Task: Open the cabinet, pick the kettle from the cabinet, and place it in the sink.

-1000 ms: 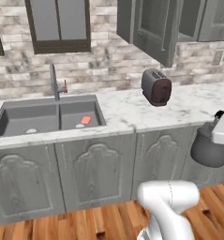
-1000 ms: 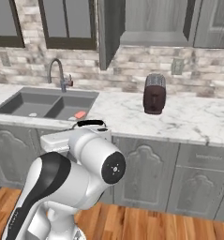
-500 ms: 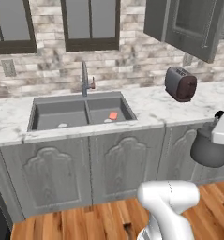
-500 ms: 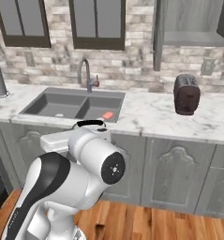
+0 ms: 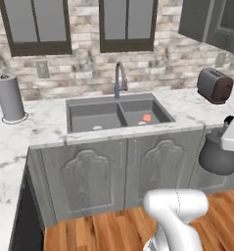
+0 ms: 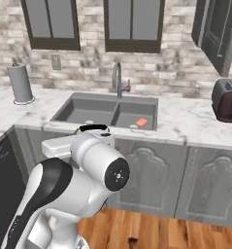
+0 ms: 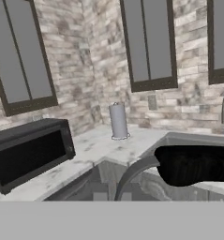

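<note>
Marble counter and brick wall, no readable labels anywhere. Your gripper (image 5: 231, 139) looks clamped on the kettle (image 5: 217, 156), a squat dark grey pot with a black knob, hanging right of the sink (image 5: 118, 113).

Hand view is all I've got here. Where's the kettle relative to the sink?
Observer: In the left base view the kettle hangs in the air to the right of the sink, in front of the base cabinet doors, not over a basin.
Operator: Anything lying in the basins?
Observer: A small red thing lies in the right basin, near the drain.
Operator: And the cabinet door?
Observer: The cabinet door stands swung open, above the toaster.
</note>
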Robot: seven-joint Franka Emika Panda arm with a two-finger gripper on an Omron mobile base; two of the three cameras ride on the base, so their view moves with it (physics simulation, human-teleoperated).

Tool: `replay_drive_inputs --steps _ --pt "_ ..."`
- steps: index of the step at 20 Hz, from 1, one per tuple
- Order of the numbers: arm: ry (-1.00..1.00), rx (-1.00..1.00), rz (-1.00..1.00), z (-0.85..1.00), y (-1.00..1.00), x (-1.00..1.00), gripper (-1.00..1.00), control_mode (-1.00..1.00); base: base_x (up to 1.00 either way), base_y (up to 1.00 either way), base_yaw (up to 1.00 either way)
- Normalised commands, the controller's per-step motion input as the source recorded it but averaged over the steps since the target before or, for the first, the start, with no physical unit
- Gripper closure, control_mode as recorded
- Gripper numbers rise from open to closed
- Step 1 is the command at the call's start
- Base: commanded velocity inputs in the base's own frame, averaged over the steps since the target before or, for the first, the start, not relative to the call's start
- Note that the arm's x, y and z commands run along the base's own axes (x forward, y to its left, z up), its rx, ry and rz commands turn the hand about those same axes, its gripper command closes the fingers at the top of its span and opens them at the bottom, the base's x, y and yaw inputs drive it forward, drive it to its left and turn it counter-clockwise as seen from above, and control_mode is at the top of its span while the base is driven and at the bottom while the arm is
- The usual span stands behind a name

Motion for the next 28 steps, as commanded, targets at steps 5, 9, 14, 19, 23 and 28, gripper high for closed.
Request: replay_drive_inputs --steps 5,9,14,19,23,28 --pt "0.0 0.0 0.0 0.0 0.0 0.0 1.0 1.0 0.15 0.75 0.0" --pt "0.0 0.0 0.0 0.0 0.0 0.0 1.0 1.0 0.43 0.64 0.0" --pt "0.0 0.0 0.0 0.0 0.0 0.0 1.0 1.0 0.47 0.59 0.03" --pt "0.0 0.0 0.0 0.0 0.0 0.0 1.0 1.0 0.62 0.34 0.1" --pt "0.0 0.0 0.0 0.0 0.0 0.0 1.0 1.0 0.73 0.01 0.13" --pt "0.0 0.0 0.0 0.0 0.0 0.0 1.0 1.0 0.71 0.0 0.09"
